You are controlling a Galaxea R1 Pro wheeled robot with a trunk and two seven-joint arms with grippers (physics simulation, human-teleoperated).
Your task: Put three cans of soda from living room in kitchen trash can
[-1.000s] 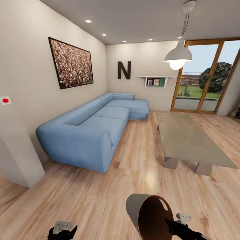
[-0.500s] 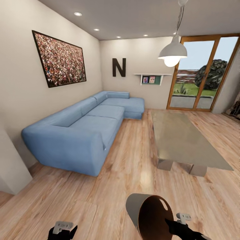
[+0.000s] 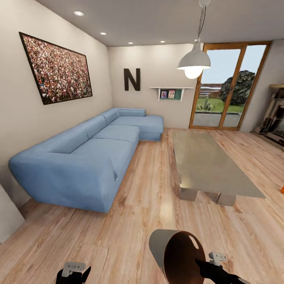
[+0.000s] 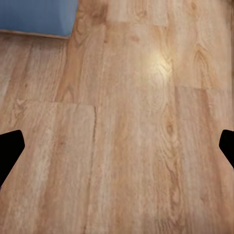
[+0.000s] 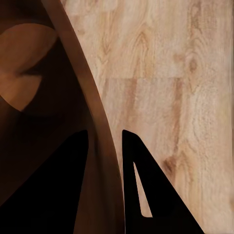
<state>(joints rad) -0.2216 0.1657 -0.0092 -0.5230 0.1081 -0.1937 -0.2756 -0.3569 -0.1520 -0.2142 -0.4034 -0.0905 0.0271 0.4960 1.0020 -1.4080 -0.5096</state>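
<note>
Living room: blue sofa at ten o'clock, glass table at one o'clock, an orange speck (possibly a soda can) at three. The right gripper pinches the tash can by its rim, carried so cans can be dropped in. The left gripper hangs spread wide, free.

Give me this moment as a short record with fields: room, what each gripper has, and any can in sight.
room: living room, blue sofa, glass table, wood floor
right gripper: shut on the rim of the trash can, held tilted, opening toward the camera
left gripper: open, holding nothing, over floor
can: a small orange thing at the head view's right edge, too cut off to identify
</note>
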